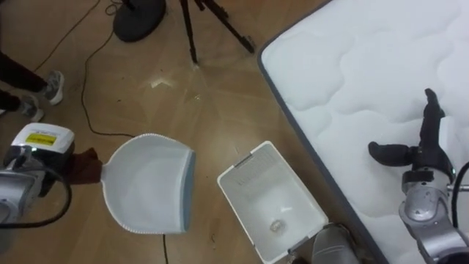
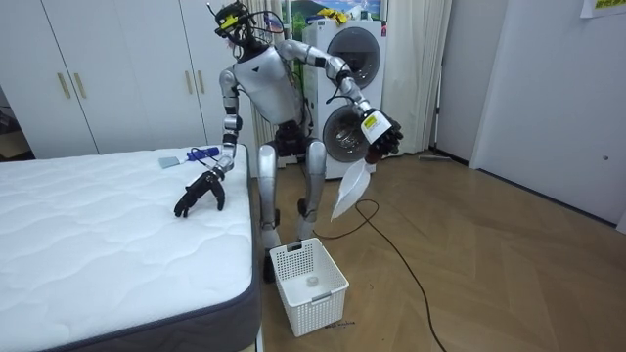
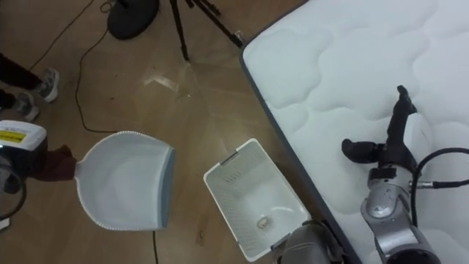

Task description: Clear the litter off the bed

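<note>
White dustpan (image 1: 146, 187), clasped by its handle in the left hand (image 1: 84, 167) at lower left, should get its lip over the lattice basket (image 1: 242, 161) before tilting, while the right hand (image 1: 418, 150) is spread open over the mattress (image 1: 352, 59).

Setting: a home-style room, bedroom plus laundry corner, rigged for recording.

Domestic evidence:
- a bed with a bare white quilted mattress (image 2: 98, 225)
- white wardrobe doors (image 2: 108, 78) along the wall behind it
- stacked front-loading laundry machines (image 2: 360, 49) next to a pale curtain (image 2: 416, 68)
- a wood-plank floor (image 2: 509, 264)
- a white plastic basket (image 2: 308, 284) on the floor just beside the bed's corner

Recording evidence:
- tripod legs (image 1: 212, 22) and a round black stand base (image 1: 139, 18) on the floor
- a black cable (image 1: 82, 88) trailing nearby
- a person's shoes (image 1: 53, 86) at the view's edge
</note>
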### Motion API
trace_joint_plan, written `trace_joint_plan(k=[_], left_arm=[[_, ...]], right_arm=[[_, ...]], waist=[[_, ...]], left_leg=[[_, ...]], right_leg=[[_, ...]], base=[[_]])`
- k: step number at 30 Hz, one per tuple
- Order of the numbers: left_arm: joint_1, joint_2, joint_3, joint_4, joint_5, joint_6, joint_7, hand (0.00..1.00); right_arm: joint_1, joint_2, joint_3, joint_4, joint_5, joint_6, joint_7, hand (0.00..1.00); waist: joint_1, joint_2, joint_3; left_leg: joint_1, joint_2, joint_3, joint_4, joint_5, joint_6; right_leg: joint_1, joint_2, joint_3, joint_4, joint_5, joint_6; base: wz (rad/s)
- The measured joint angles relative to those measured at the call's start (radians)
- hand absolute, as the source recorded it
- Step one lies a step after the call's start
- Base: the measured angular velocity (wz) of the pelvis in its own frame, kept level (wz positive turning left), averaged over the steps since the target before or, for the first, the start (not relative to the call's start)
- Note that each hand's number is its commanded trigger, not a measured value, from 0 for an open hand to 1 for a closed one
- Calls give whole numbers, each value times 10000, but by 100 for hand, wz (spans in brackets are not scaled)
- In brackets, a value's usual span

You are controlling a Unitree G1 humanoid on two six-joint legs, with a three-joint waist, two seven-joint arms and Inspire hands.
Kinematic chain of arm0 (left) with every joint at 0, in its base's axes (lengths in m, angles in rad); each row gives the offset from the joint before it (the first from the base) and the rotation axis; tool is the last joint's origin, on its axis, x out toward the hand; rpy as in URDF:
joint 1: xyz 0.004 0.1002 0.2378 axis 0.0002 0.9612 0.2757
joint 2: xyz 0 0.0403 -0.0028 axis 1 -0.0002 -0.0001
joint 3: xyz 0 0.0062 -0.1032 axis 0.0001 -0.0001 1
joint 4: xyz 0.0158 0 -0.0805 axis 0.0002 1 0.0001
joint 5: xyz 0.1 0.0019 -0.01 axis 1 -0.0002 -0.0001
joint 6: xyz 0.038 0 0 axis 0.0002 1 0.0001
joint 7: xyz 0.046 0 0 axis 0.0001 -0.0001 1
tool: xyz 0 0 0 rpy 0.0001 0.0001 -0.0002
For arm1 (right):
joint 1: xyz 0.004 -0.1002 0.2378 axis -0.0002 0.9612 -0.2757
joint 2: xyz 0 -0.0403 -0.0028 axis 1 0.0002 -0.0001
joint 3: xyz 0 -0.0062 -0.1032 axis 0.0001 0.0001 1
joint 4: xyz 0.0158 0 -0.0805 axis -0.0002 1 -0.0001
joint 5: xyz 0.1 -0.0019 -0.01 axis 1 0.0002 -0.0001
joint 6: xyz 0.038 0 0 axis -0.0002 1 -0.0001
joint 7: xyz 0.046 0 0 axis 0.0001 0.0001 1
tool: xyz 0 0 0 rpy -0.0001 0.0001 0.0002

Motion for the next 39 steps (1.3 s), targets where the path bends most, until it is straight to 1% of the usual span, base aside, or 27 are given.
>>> trace_joint_plan(k=[2,7,10,13,14,15,16,17,18,19,21,22,23,24,25,27,28,29,30,31,32,33,35,36,37,38,39], left_arm=[[-15,0,1,-121,-62,11,80,100],[-39,-65,1,-704,-81,12,346,100],[-38,-64,1,-1013,-519,10,359,100],[66,-116,32,-1399,-1032,10,353,100],[202,-154,74,-1748,-1084,8,348,100],[461,-284,279,-2062,-1149,-41,344,100],[661,-372,429,-2230,-1177,-83,345,100],[1062,-622,694,-2503,-1236,-154,356,100],[1448,-922,893,-2740,-1304,-246,349,100],[1640,-1095,1009,-2864,-1328,-317,349,100],[2047,-1682,1285,-3210,-1789,-736,342,100],[2164,-1811,1394,-3327,-1914,-856,342,100],[2332,-1945,1449,-3576,-2238,-1038,333,100],[2513,-2071,1519,-3918,-2424,-1176,329,100],[2640,-2117,1579,-4118,-2454,-1248,328,100],[2856,-2232,1606,-4670,-2535,-1527,328,100],[2853,-2273,1607,-4739,-2550,-1603,328,100],[2838,-2448,1634,-4827,-2657,-1704,329,100],[2836,-2650,1700,-4897,-2837,-1792,328,100],[2837,-2706,1739,-4961,-2933,-1833,328,100],[2835,-2793,1911,-5117,-3041,-1949,328,100],[2850,-2921,2085,-5247,-3146,-2012,340,100],[2990,-3096,2377,-5365,-3377,-2109,397,100],[3091,-3203,2516,-5366,-3607,-2124,442,100],[3127,-3286,2592,-5363,-3675,-2124,461,100],[3244,-3464,2733,-5363,-3782,-2144,595,100],[3327,-3584,2822,-5359,-3919,-2207,772,100]], right_arm=[[-23,0,-63,-11,11,3,-3,0],[64,5,-109,-119,-23,31,4,0],[95,-1,-100,-118,2,42,9,0],[285,-25,-111,-181,1,33,29,0],[466,-44,-114,-369,144,67,81,0],[610,-32,-78,-571,267,119,113,0],[632,-33,-29,-612,320,129,117,0],[688,-36,26,-648,388,139,127,0],[806,-34,47,-659,412,140,128,0],[894,-29,44,-663,426,144,128,0],[1254,18,90,-758,601,165,160,0],[1313,51,90,-758,601,169,203,0],[1477,103,99,-774,735,170,309,0],[1661,158,100,-794,863,171,376,0],[1767,196,100,-836,912,171,416,0],[2088,334,96,-932,1191,172,442,0],[2124,339,93,-952,1189,171,447,0],[2244,331,46,-1136,1187,174,448,0],[2372,337,-43,-1321,1180,169,447,0],[2442,337,-55,-1377,1181,166,447,0],[2556,354,-62,-1452,1180,166,465,0],[2672,372,-62,-1456,1188,173,508,0],[2720,410,-46,-1456,1180,186,590,0],[2727,433,-29,-1463,1179,190,696,0],[2738,432,-10,-1481,1177,204,756,0],[2715,433,78,-1508,1177,261,858,0],[2730,449,131,-1600,1178,276,931,0]], waist=[[2,6,-4],[61,9,0],[210,-50,-4],[317,-118,34],[577,-182,48],[812,-285,51],[917,-344,74],[1125,-439,110],[1247,-507,85],[1266,-547,56],[1564,-806,18],[1628,-869,-9],[1723,-1053,-100],[1797,-1184,-154],[1828,-1273,-198],[1803,-1586,-342],[1782,-1651,-372],[1735,-1731,-405],[1629,-1785,-407],[1599,-1813,-421],[1510,-1929,-390],[1550,-2068,-375],[1613,-2248,-356],[1674,-2389,-310],[1783,-2425,-312],[1970,-2597,-258],[2089,-2738,-265]], left_leg=[[-9,24,0,9,19,33],[65,37,10,60,57,98],[215,77,193,59,64,145],[451,148,297,41,-68,512],[553,198,418,35,-123,889],[673,279,671,26,-169,1071],[755,339,868,14,-192,1097],[942,392,1092,-57,-241,1090],[1062,422,1170,-72,-286,1050],[1096,431,1193,-84,-296,1036],[1218,533,1263,18,-350,942],[1215,558,1155,67,-374,916],[1234,583,916,93,-399,875],[1358,690,738,104,-443,806],[1438,745,693,90,-472,763],[1871,889,419,-7,-571,667],[1999,926,418,-49,-609,651],[2275,969,418,-161,-627,641],[2546,1011,416,-298,-661,624],[2641,1044,416,-344,-673,616],[2834,1076,426,-457,-696,615],[3025,1090,595,-600,-696,615],[3227,1123,976,-723,-737,617],[3367,1216,1394,-727,-826,618],[3457,1238,1635,-732,-864,615],[3627,1252,2016,-737,-941,642],[3709,1376,2182,-744,-1007,659]], right_leg=[[93,34,150,-173,-15,-9],[310,7,134,-319,-82,-10],[487,-6,115,-457,-115,-58],[689,74,99,-449,-185,-122],[710,221,216,-438,-178,-143],[696,377,357,-432,-158,-175],[697,428,399,-431,-144,-196],[730,519,415,-448,-89,-273],[770,576,456,-450,-85,-302],[782,610,492,-450,-99,-318],[883,856,722,-537,-105,-349],[921,924,779,-609,-86,-379],[1025,1094,898,-748,-64,-399],[1272,1260,917,-1014,30,-443],[1394,1328,934,-1127,71,-472],[1937,1495,888,-1544,205,-589],[2072,1534,854,-1609,213,-603],[2383,1597,852,-1757,220,-617],[2647,1675,891,-1956,234,-630],[2761,1734,933,-2054,267,-634],[2926,1834,995,-2220,317,-644],[3010,1983,1202,-2285,358,-633],[2992,2067,1265,-2293,418,-646],[2976,2111,1109,-2322,515,-691],[2966,2124,989,-2329,573,-741],[2948,2127,629,-2388,731,-879],[2948,2057,-46,-2602,956,-1068]], base=[[-2],[-1],[-17],[-20],[-53],[-62],[-76],[-68],[-57],[-31],[-28],[-31],[-27],[-30],[-30],[-34],[-29],[-23],[-22],[-27],[-40],[-52],[-79],[-100],[-133],[-150],[-149]])
